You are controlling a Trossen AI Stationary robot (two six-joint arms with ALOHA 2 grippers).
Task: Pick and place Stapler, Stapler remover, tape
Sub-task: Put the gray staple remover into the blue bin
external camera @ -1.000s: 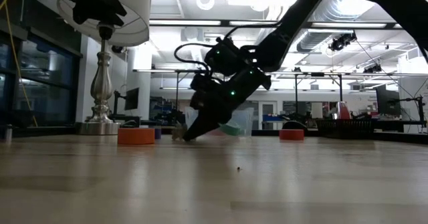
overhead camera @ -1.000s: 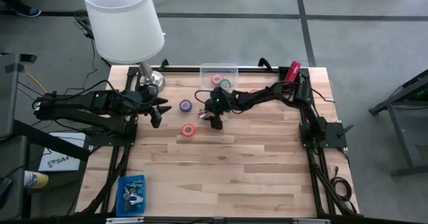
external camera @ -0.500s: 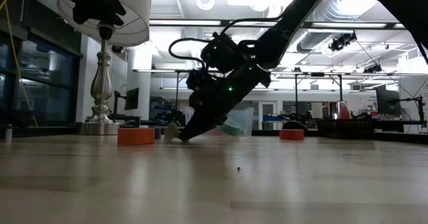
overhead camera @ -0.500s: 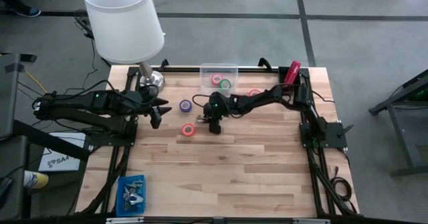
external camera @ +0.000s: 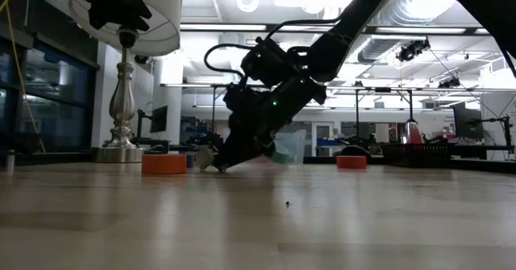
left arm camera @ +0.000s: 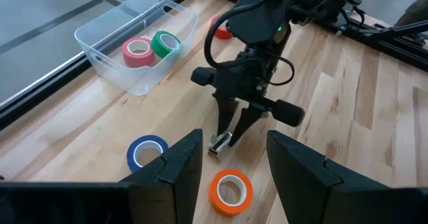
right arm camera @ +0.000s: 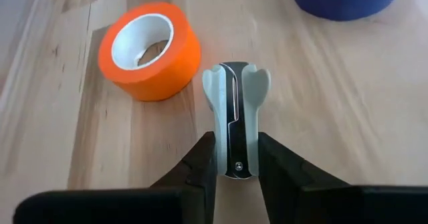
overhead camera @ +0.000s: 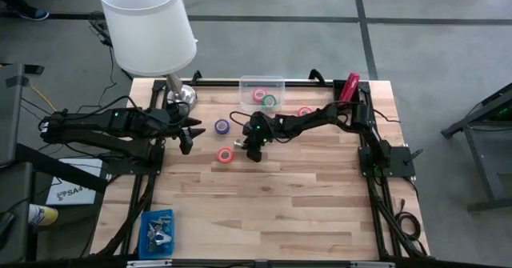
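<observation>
Left gripper point(overhead camera: 188, 132) hangs over the desk point(overhead camera: 264, 212) near its left edge, by the lamp point(overhead camera: 148, 28), fingers partly open with nothing between them. Just ahead of it, a purple-blue tape roll point(left arm camera: 146, 152) and an orange tape roll point(right arm camera: 150, 49) lie flat on the pale wood grain, holes up. Now the centre of the desk: the right gripper point(overhead camera: 253, 150) is tipped steeply down, its jaws pinching the staple remover point(right arm camera: 235, 117), a small pale-grey piece with a dark centre strip. The remover's long axis runs along the fingers, its two rounded lobes pointing away from the wrist toward the orange roll just beside it. Its rear end shows between the fingers. Against the back edge sits a clear plastic bin point(left arm camera: 100, 40) holding a pink roll point(left arm camera: 138, 50) and a green roll point(left arm camera: 166, 43). Another pink roll point(overhead camera: 304, 111) is partly hidden by the right arm. At the back right corner, the red stapler point(overhead camera: 350, 86), long and narrow, points toward the back edge, its near end cut off by the arm.
</observation>
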